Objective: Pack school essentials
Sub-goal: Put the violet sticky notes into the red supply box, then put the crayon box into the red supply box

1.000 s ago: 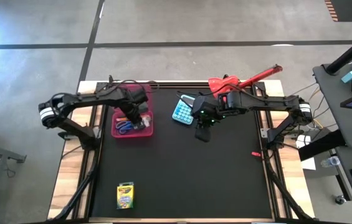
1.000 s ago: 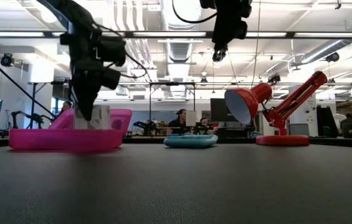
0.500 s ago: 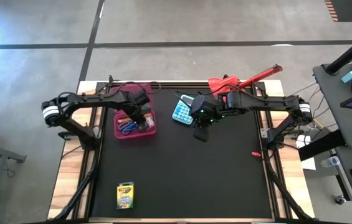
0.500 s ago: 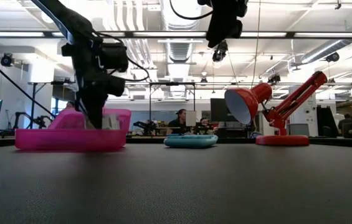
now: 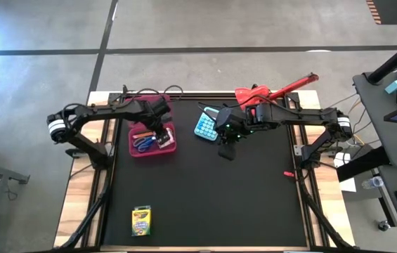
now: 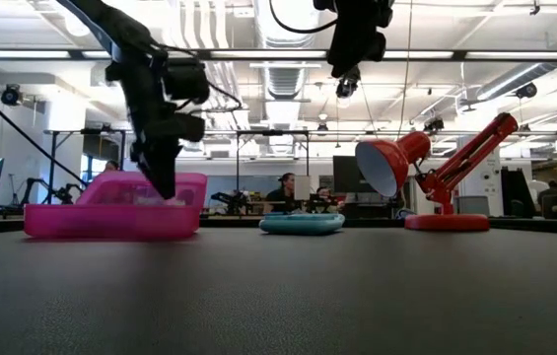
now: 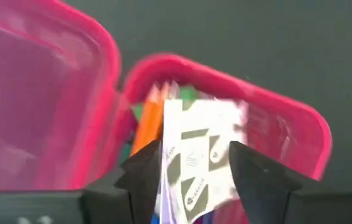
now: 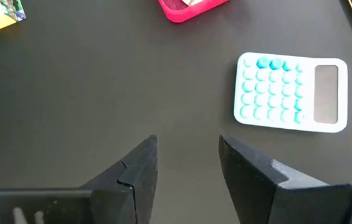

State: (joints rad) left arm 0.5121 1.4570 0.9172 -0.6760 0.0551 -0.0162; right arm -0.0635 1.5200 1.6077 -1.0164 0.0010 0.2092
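1. Both arms are dark, near-black, built from slim tubular links with bulkier blocky joints.
2. The left arm (image 5: pixel 107 111) wears a white band with dark markings near its base (at the wooden table edge).
3. The right arm (image 5: pixel 296 116) carries a similar white band near its base, and small green lights glow at its wrist housing.
4. Thin black cables loop along the links of both arms.
5. The left gripper (image 7: pixel 194 168) has two matte black, wedge-shaped fingers with angular facets.
6. The right gripper (image 8: pixel 188 163) has the same black faceted fingers, rising from a flat dark body.
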